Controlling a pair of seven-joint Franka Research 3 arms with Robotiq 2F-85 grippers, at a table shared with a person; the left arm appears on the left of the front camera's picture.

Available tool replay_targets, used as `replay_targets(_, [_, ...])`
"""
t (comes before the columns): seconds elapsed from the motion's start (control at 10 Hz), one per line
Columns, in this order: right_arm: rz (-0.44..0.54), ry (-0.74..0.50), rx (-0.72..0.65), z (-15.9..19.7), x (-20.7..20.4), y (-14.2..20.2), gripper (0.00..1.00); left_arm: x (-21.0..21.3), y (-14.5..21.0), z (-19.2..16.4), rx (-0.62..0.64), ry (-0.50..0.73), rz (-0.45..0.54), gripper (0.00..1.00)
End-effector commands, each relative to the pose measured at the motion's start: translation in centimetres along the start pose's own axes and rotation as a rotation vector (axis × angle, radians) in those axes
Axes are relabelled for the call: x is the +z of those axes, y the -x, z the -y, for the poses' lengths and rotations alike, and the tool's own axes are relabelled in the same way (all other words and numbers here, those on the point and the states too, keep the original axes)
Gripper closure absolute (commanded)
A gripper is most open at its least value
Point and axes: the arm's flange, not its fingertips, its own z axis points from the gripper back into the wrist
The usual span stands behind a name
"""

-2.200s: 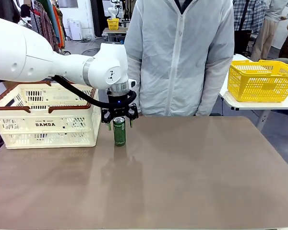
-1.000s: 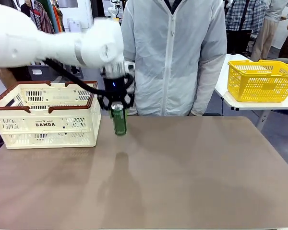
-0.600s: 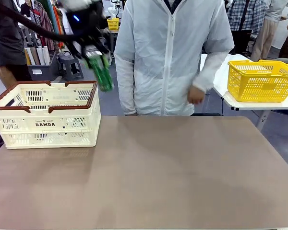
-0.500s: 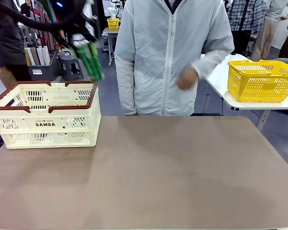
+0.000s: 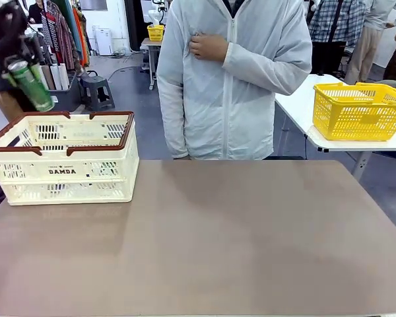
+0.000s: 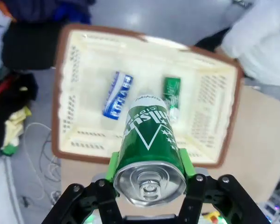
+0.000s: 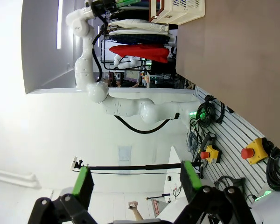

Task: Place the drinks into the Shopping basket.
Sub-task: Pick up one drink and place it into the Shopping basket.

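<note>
My left gripper [image 5: 21, 69] is shut on a green can [image 5: 31, 86], held tilted in the air above the left end of the cream Shopping basket [image 5: 63, 173]. In the left wrist view the green pads [image 6: 113, 164] clamp the can [image 6: 148, 140] just under its silver top, over the basket's open inside [image 6: 72, 84]. A blue can [image 6: 117, 94] and another green can [image 6: 171, 95] lie on the basket floor. My right gripper [image 7: 137, 184] is open, with nothing between its fingers, held away from the basket.
A person in a white jacket [image 5: 234, 86] stands at the far table edge with a hand [image 5: 208, 47] at the chest. A yellow mesh basket [image 5: 360, 111] sits on a side table at the right. The brown tabletop [image 5: 237, 238] is bare.
My left arm has lifted the green can off the table and swung it up and left over the basket. The person's hand has risen to the chest.
</note>
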Motion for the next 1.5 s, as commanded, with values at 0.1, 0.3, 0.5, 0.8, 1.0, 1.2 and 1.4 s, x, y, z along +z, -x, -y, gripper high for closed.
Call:
replay_targets(0.1, [-0.015,0.008,-0.017,-0.6,0.4,0.0,0.0,-3.2,0.2,-2.1,0.024,0.035,-0.057,1.0])
replay_targets(0.3, [-0.015,0.008,-0.017,-0.6,0.4,0.0,0.0,-3.4,-0.6,-2.8,0.047,-0.009,-0.031,1.0])
replay_targets(0.5, [-0.015,0.008,-0.017,-0.6,0.4,0.0,0.0,-3.4,-0.6,-2.8,0.047,-0.009,-0.031,1.0])
replay_targets(0.8, [-0.015,0.008,-0.017,-0.6,0.4,0.0,0.0,-6.6,-1.4,-2.1,-0.032,-0.085,-0.08,1.0])
replay_targets(1.0, [-0.015,0.008,-0.017,-0.6,0.4,0.0,0.0,-10.1,-2.8,-2.4,-0.07,-0.139,-0.101,1.0])
replay_targets(1.2, [-0.015,0.008,-0.017,-0.6,0.4,0.0,0.0,-13.2,-2.8,-2.7,-0.076,-0.178,-0.156,1.0])
replay_targets(1.4, [-0.015,0.008,-0.017,-0.6,0.4,0.0,0.0,-16.2,-3.1,-3.1,-0.067,-0.217,-0.173,1.0])
